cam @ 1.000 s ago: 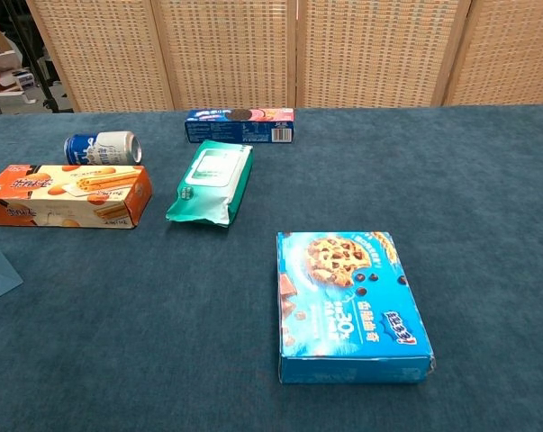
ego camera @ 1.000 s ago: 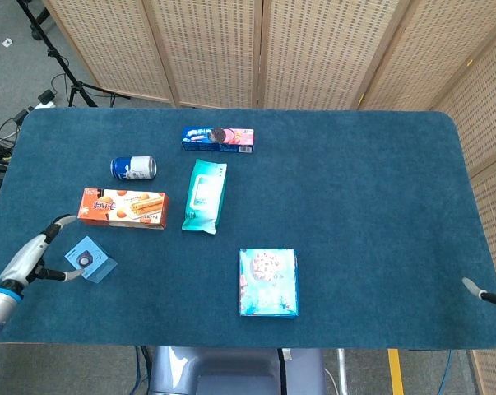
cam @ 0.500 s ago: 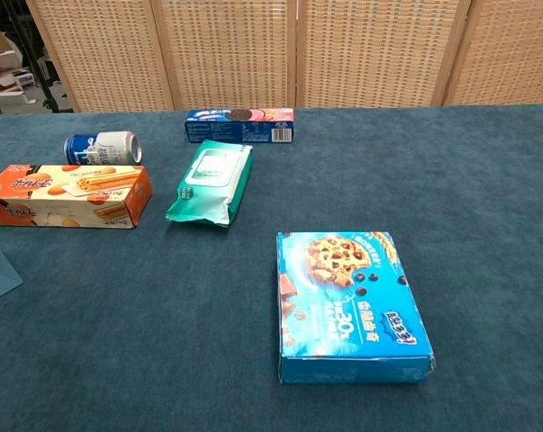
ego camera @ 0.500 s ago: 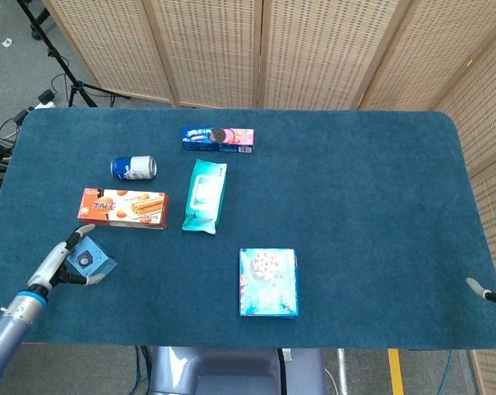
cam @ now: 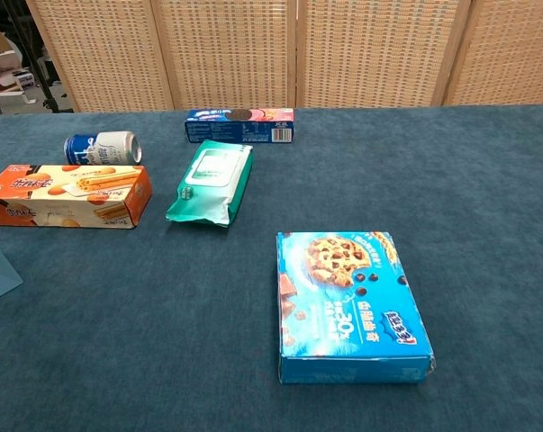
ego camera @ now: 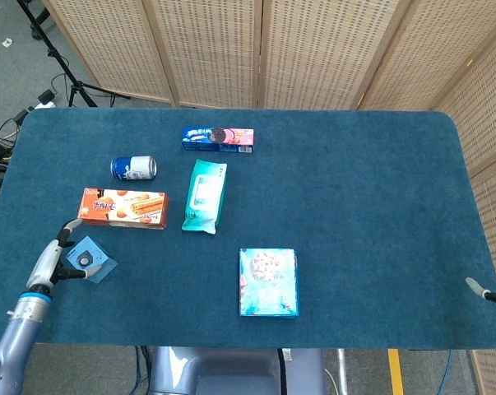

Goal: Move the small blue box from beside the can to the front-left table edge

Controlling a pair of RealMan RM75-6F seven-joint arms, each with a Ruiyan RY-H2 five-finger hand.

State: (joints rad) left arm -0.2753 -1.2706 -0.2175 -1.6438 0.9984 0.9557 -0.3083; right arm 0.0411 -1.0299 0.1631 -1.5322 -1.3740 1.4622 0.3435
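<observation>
A deep teal desk (ego camera: 354,206) carries an orange wafer box (ego camera: 122,207), a blue-and-white can (ego camera: 133,168), a mint-green wipes pack (ego camera: 204,195) and a pale blue small box (ego camera: 88,260)

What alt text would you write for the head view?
The left hand rests beside a small blue box near the front-left edge of a blue table, with an orange box, can and other snacks behind.

Orange biscuit box (ego camera: 122,207), wipes pack (ego camera: 204,195), Oreo pack (ego camera: 218,138), cookie box (ego camera: 268,282) on table (ego camera: 354,206)
</observation>
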